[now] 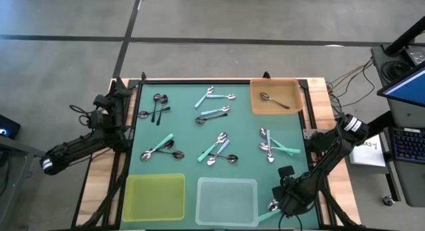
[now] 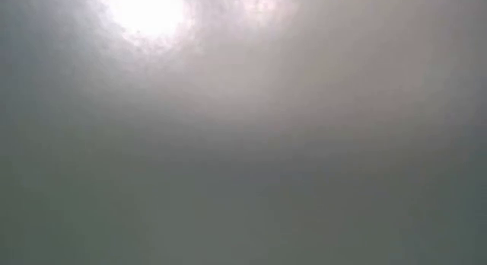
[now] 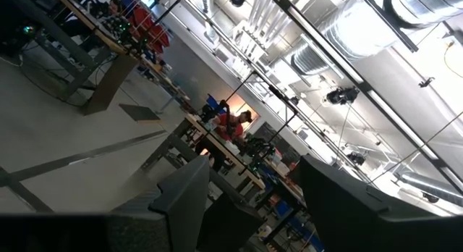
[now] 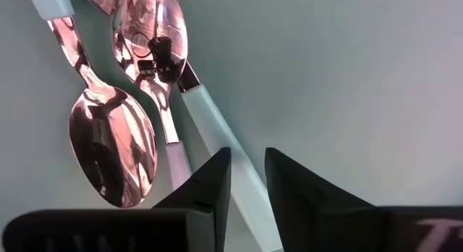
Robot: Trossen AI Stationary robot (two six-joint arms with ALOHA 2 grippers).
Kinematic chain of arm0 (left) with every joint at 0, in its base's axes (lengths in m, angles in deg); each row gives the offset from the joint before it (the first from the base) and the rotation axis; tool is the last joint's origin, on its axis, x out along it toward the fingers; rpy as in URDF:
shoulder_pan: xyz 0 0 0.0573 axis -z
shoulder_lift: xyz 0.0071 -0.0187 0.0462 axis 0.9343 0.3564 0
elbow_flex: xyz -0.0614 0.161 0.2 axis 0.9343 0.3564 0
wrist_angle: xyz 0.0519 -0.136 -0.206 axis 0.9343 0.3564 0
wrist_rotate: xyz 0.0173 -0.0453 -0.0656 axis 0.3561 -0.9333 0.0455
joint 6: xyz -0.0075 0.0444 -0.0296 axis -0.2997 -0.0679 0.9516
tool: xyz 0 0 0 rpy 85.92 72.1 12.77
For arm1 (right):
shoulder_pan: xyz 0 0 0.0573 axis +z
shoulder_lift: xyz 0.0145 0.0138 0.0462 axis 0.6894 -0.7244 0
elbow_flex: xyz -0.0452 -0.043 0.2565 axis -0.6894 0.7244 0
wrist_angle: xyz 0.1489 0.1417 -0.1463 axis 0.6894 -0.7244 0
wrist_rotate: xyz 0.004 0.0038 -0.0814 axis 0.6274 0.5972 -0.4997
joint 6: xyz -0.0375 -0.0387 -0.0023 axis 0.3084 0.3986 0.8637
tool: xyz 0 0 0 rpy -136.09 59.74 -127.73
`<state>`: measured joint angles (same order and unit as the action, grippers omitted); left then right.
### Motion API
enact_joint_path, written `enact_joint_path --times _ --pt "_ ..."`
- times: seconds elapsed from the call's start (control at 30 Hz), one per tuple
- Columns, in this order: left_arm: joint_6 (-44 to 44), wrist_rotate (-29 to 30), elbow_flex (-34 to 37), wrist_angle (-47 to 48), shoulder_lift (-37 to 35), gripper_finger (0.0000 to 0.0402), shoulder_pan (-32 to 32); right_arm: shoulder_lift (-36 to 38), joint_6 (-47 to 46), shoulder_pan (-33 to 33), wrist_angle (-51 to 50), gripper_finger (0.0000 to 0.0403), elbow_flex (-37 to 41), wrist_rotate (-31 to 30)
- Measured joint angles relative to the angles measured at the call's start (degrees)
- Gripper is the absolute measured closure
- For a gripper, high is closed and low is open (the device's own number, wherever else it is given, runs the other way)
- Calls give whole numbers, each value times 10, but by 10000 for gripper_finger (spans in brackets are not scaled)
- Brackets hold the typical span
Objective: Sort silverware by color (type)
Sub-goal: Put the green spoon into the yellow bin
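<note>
High view shows the right tool (image 1: 282, 198) low over the near right corner of the green counter mat (image 1: 242, 135), beside the clear square tray (image 1: 226, 202). A teal-handled spoon with a shiny metal bowl (image 1: 271, 208) lies right at it, long axis roughly crosswise, bowl (image 1: 273, 206) toward the tool and handle toward the clear tray. From the right wrist, the tool's two dark fingers (image 4: 205, 187) stand close together with a narrow gap, straddling a pale teal handle (image 4: 217, 147); whether they actually pinch it I cannot tell. Two mirrored bowls (image 4: 112, 147) lie just beyond the fingertips. Other spoons lie scattered in small clusters (image 1: 218, 148) across the mat, and one black-handled spoon (image 1: 273, 101) rests diagonally in the orange square tray (image 1: 292, 88). The left tool (image 1: 119, 91) waits at the far left counter edge, fingers apart.
</note>
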<state>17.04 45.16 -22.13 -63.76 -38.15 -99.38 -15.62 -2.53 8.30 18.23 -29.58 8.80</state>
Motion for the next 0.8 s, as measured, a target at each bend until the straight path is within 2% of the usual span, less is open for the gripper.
enact_joint_path --times 0.17,0.3,0.43,0.8 --pt "0 0 0 0 0 200 0 0 -7 0 2 300 1 -1" --pt "0 0 0 0 0 200 0 -1 24 4 11 292 -8 1" --pt "0 0 0 0 0 200 0 -1 58 10 12 293 -14 1" --pt "0 0 0 0 0 200 0 -2 56 50 21 313 -12 -9"
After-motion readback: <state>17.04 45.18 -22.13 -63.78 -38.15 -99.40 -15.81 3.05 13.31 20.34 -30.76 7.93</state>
